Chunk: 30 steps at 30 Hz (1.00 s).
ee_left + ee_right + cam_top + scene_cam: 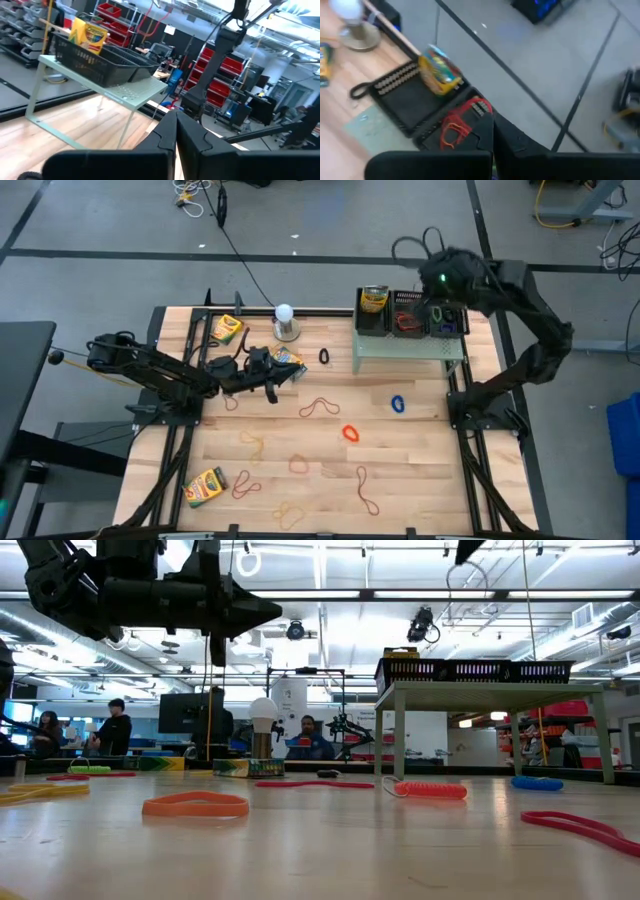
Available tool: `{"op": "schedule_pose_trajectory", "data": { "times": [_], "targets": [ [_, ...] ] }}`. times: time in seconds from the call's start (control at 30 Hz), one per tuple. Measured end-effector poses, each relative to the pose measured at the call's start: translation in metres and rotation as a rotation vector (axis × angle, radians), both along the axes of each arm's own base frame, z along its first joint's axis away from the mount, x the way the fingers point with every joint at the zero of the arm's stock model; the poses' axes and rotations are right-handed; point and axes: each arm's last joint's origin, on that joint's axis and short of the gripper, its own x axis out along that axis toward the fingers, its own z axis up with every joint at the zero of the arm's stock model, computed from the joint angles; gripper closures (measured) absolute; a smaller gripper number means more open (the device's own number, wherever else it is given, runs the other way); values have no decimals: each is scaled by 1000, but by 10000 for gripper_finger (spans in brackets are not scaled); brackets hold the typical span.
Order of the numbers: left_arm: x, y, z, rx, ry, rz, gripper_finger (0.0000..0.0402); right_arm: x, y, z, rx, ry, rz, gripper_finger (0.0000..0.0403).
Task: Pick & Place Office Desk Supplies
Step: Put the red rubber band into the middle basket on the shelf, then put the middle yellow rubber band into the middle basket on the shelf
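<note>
Black mesh baskets [410, 312] sit upper right, a crayon box [373, 299] and red bands [407, 322] inside. Right claw [437, 313] hovers above, pinched empty; left claw [272, 390] left of centre, likewise closed on nothing.

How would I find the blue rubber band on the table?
Start at the pale green riser at the table's far side. Just in front of it, a small blue rubber band lies alone on the bare wood. It is the only blue loop on the table; the nearest loops are red and orange.
</note>
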Motion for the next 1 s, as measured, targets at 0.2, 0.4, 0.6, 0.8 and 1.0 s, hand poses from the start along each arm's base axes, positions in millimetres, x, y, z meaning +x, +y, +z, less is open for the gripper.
{"op": "schedule_pose_trajectory", "data": {
  "times": [0.2,0.4,0.6,0.8,1.0],
  "targets": [
    [0,0,0,-6,-3,9,391,-1,-40,-29,102,6,-157,400],
    [0,0,0,-34,-15,-1,391,1,-67,-69,211,14,-272,399],
    [0,0,1,-39,-19,-1,391,6,-78,-100,291,-18,-336,399],
    [1,0,3,-60,-37,-5,391,6,-83,-117,344,-68,-421,367],
    [7,1,15,-62,-82,-5,391,5,-85,-113,330,-97,-436,294]
  ]
}}
